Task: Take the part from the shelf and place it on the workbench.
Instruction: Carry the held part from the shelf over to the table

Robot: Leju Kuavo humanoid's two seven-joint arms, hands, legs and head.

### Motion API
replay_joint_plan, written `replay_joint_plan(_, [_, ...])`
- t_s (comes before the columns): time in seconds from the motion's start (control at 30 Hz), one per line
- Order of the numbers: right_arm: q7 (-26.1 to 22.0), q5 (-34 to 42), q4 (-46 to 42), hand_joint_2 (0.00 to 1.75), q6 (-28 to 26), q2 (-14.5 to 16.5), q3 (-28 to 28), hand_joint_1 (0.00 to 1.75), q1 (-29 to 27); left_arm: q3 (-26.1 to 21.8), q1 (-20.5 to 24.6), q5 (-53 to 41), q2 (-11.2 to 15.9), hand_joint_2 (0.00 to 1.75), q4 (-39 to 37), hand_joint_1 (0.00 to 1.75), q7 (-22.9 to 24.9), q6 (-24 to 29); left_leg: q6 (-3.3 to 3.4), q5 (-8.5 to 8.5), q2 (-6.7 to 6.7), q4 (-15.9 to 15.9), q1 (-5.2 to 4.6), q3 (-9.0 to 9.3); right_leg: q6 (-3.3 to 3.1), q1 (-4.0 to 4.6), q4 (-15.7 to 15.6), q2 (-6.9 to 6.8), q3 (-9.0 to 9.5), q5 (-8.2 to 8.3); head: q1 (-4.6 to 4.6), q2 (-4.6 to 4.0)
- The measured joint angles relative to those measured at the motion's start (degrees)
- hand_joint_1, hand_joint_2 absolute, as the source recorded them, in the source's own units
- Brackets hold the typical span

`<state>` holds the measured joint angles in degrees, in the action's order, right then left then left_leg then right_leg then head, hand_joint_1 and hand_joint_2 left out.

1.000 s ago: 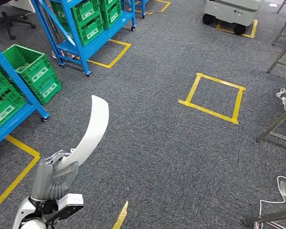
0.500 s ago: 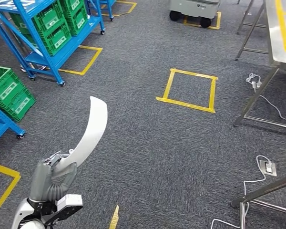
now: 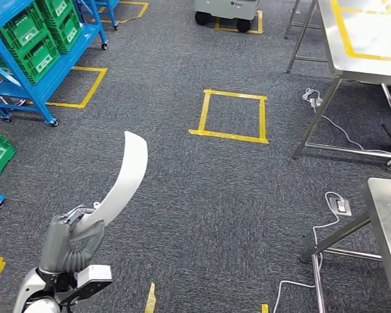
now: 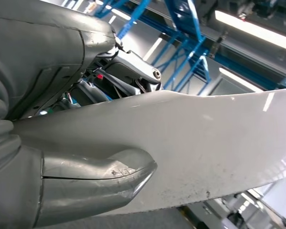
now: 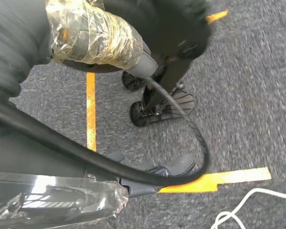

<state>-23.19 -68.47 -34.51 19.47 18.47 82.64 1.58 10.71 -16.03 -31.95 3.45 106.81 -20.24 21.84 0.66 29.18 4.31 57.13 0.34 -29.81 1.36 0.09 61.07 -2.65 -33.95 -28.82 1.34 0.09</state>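
Part [image 3: 126, 175] — curved white panel, looks stiff, light, smooth and slippery; left hand [image 3: 72, 240] grips its lower end, long blade cantilevered — right hand's state can't tell.

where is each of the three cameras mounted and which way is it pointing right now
Head view: high on the body, looking forward and down at the carpet, the blue shelf and the steel workbench; the left hand holds the white curved part.
Left wrist view: behind the left hand, aimed along the part, blue racking beyond.
Right wrist view: on the hanging right arm, looking down at carpet and yellow floor tape.
The head and left wrist views share the hand and part.
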Motion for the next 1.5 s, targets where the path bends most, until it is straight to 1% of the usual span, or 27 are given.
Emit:
replay_joint_plan(0.07, [-0.1,0.0,0.1,1.75,0.0,0.0,0.0,0.00,0.2,0.0,0.0,0.0,0.0,1.75,0.0,1.75,0.0,0.0,-0.49,0.16,0.88,0.1,-0.29,0.14,-0.63,0.40,-3.1,-1.04,1.72,0.24,0.04,0.01])
replay_joint_plan(0.13, [-0.2,0.0,0.1,1.75,0.0,-0.1,0.0,0.00,0.1,0.0,0.1,0.0,0.0,1.75,0.0,1.75,0.0,0.0,-1.02,0.32,1.67,0.1,-0.29,0.25,-1.35,0.43,-3.3,0.08,1.64,0.48,0.03,0.01])
replay_joint_plan(0.2, [-0.2,0.0,0.2,1.75,0.0,-0.1,0.0,0.00,0.0,0.1,0.1,0.0,0.1,1.75,0.0,1.75,0.0,0.0,-1.59,1.76,0.20,1.6,-0.08,-0.19,-2.02,0.19,-3.7,1.16,1.70,0.82,0.17,0.01])
replay_joint_plan(0.3, [-0.2,0.0,0.3,1.75,0.0,-0.1,0.0,0.00,0.2,0.1,0.1,0.0,0.2,1.75,0.0,1.75,0.0,0.0,-2.00,7.00,-3.41,11.6,0.18,-4.63,-2.64,0.06,-3.8,2.96,1.76,1.07,0.39,0.01])
replay_joint_plan(0.33, [-0.2,0.0,0.3,1.75,0.0,-0.1,0.0,0.00,0.2,0.1,0.0,0.0,0.2,1.75,0.0,1.75,0.0,0.0,-2.03,7.98,-3.77,14.8,0.21,-6.21,-2.70,0.10,-3.8,3.67,1.76,1.07,0.37,0.00])
replay_joint_plan(0.37, [-0.2,-0.1,0.4,1.75,0.0,-0.1,0.0,0.00,0.2,0.1,0.0,0.0,0.2,1.75,0.0,1.75,0.0,0.0,-2.02,7.78,-3.91,16.2,0.21,-7.03,-2.71,0.14,-3.8,4.36,1.79,1.08,0.37,0.00])
replay_joint_plan(0.4, [-0.3,-0.1,0.4,1.75,0.0,-0.1,0.0,0.00,0.2,0.1,0.0,0.0,0.2,1.75,0.0,1.75,0.0,0.0,-1.96,6.43,-4.01,15.4,0.22,-6.83,-2.71,0.15,-3.7,5.05,1.85,1.08,0.37,0.00])
replay_joint_plan(0.5, [-0.3,-0.1,0.5,1.75,0.0,-0.2,0.0,0.00,0.2,0.1,0.0,0.0,0.2,1.75,0.0,1.75,0.0,0.0,-1.56,0.47,-6.18,5.0,0.39,-2.45,-2.45,0.16,-3.4,7.05,1.86,1.02,0.34,0.00])
replay_joint_plan(0.57, [-0.4,-0.2,0.6,1.75,0.0,-0.2,0.0,0.00,0.3,0.1,0.1,0.0,0.2,1.75,0.0,1.75,0.0,0.0,-1.24,-0.34,-7.66,1.1,0.40,-0.92,-1.87,0.11,-3.1,8.10,1.31,1.13,0.31,0.01])
replay_joint_plan(0.63, [-0.4,-0.3,0.7,1.75,0.0,-0.2,0.0,0.00,0.1,0.1,0.1,0.0,0.2,1.75,0.0,1.75,0.0,0.0,-0.72,-0.25,-7.13,0.6,0.29,-0.90,-1.12,-0.06,-3.1,8.87,0.67,1.37,0.31,0.01])
replay_joint_plan(0.67, [-0.4,-0.3,0.8,1.75,-0.1,-0.2,0.0,0.00,0.0,0.1,0.2,0.0,0.2,1.75,0.0,1.75,0.0,0.0,-0.38,-0.41,-6.59,0.4,0.32,-0.85,-0.81,-0.09,-2.8,8.43,0.34,1.18,0.29,0.00])
replay_joint_plan(0.73, [-0.5,-0.3,0.9,1.75,-0.1,-0.3,0.0,0.00,0.0,0.0,0.3,0.0,0.2,1.75,0.0,1.75,0.0,0.0,0.32,-0.65,-5.33,0.0,0.41,-0.71,-0.28,-0.07,0.3,6.01,-1.37,-0.90,0.02,0.00])
replay_joint_plan(0.8, [-0.5,-0.3,0.9,1.75,-0.1,-0.3,0.0,0.00,0.2,0.0,0.2,0.0,0.2,1.75,0.0,1.75,0.0,0.0,0.62,-0.61,-3.99,-0.1,0.23,-0.75,0.17,-0.18,7.4,3.62,-4.69,-4.62,-0.21,0.00])
replay_joint_plan(0.87, [-0.5,-0.3,1.1,1.75,-0.1,-0.3,-0.1,0.00,0.2,0.0,0.2,0.0,0.2,1.75,0.0,1.75,0.0,-0.1,0.68,-0.55,-2.55,0.0,0.11,-0.77,0.49,-0.31,12.8,3.07,-7.18,-6.37,-0.20,0.00])
replay_joint_plan(0.9, [-0.5,-0.4,1.1,1.75,-0.1,-0.3,-0.1,0.00,0.2,0.0,0.2,0.0,0.2,1.75,0.0,1.75,0.0,-0.1,0.67,-0.51,-1.92,0.0,0.09,-0.74,0.56,-0.34,12.6,2.93,-6.96,-5.71,-0.22,0.00])
replay_joint_plan(0.93, [-0.5,-0.4,1.2,1.75,-0.1,-0.4,-0.1,0.00,0.1,0.0,0.2,0.0,0.2,1.75,0.0,1.75,0.0,-0.1,0.62,-0.44,-1.32,0.0,0.08,-0.66,0.54,-0.35,10.0,2.64,-5.51,-4.11,-0.21,0.00])
replay_joint_plan(0.97, [-0.6,-0.4,1.2,1.75,-0.2,-0.4,-0.1,0.00,0.1,-0.1,0.2,0.0,0.2,1.75,0.0,1.75,0.0,-0.1,0.50,-0.34,-0.78,0.0,0.07,-0.52,0.45,-0.34,5.9,1.88,-3.16,-2.18,-0.22,0.00])
replay_joint_plan(1.03, [-0.7,-0.5,1.4,1.75,-0.3,-0.4,-0.1,0.00,0.2,-0.1,0.3,0.0,0.2,1.75,0.0,1.75,0.0,-0.1,0.04,-0.08,0.14,0.1,-0.20,-0.28,-0.05,0.02,-1.3,0.02,0.87,-0.03,-0.18,0.00])
replay_joint_plan(1.07, [-0.7,-0.5,1.4,1.75,-0.3,-0.5,-0.1,0.00,0.3,-0.1,0.3,0.0,0.2,1.75,0.0,1.75,-0.1,-0.1,-0.21,0.00,0.53,0.1,-0.33,-0.20,-0.35,0.18,-3.0,-0.48,1.81,0.20,-0.16,0.00])
replay_joint_plan(1.13, [-0.8,-0.6,1.5,1.75,-0.4,-0.5,-0.1,0.00,0.3,0.0,0.4,0.0,0.2,1.75,0.0,1.75,-0.1,-0.2,-0.71,0.07,1.32,0.1,-0.38,-0.04,-0.97,0.35,-3.4,0.24,1.83,0.19,-0.11,0.00])
replay_joint_plan(1.17, [-0.8,-0.6,1.6,1.75,-0.5,-0.5,-0.1,0.00,0.2,0.0,0.4,0.0,0.2,1.75,0.0,1.75,-0.1,-0.2,-1.02,0.30,1.23,0.2,-0.27,0.05,-1.26,0.28,-3.6,0.71,1.88,0.31,-0.12,0.00])
replay_joint_plan(1.23, [-0.8,-0.6,1.6,1.75,-0.5,-0.6,-0.1,0.00,0.2,0.0,0.5,0.0,0.2,1.75,0.0,1.75,-0.1,-0.2,-1.60,2.36,-0.81,2.8,-0.04,-0.82,-1.98,0.01,-3.9,1.71,2.12,0.61,0.03,0.00])
replay_joint_plan(1.3, [-0.8,-0.6,1.7,1.75,-0.6,-0.6,-0.1,0.00,0.3,0.0,0.4,0.0,0.2,1.75,0.0,1.75,-0.2,-0.2,-1.83,6.11,-3.30,9.7,0.13,-3.92,-2.45,-0.10,-4.0,2.81,2.23,0.77,0.21,0.00])
replay_joint_plan(1.37, [-0.8,-0.6,1.8,1.75,-0.6,-0.6,-0.1,0.00,0.3,0.1,0.3,0.0,0.3,1.75,0.0,1.75,-0.2,-0.2,-1.88,8.06,-3.87,15.9,0.19,-7.03,-2.57,-0.04,-4.0,4.11,2.20,0.80,0.22,0.00])
replay_joint_plan(1.4, [-0.8,-0.7,1.9,1.75,-0.6,-0.6,-0.1,0.00,0.3,0.1,0.2,0.0,0.3,1.75,0.0,1.75,-0.2,-0.2,-1.85,7.32,-3.95,16.4,0.20,-7.43,-2.57,-0.02,-3.9,4.80,2.23,0.80,0.21,0.00])
replay_joint_plan(1.43, [-0.8,-0.7,1.9,1.75,-0.6,-0.6,-0.1,0.00,0.2,0.1,0.3,0.0,0.3,1.75,0.0,1.75,-0.2,-0.2,-1.80,5.43,-4.12,14.4,0.23,-6.75,-2.55,-0.03,-3.8,5.51,2.30,0.79,0.21,0.00])
replay_joint_plan(1.5, [-0.8,-0.7,1.9,1.75,-0.6,-0.6,-0.1,0.00,0.3,0.1,0.3,0.0,0.3,1.75,0.0,1.75,-0.2,-0.2,-1.66,1.02,-5.73,7.1,0.41,-3.64,-2.34,-0.05,-3.6,6.90,2.34,0.68,0.21,0.00])
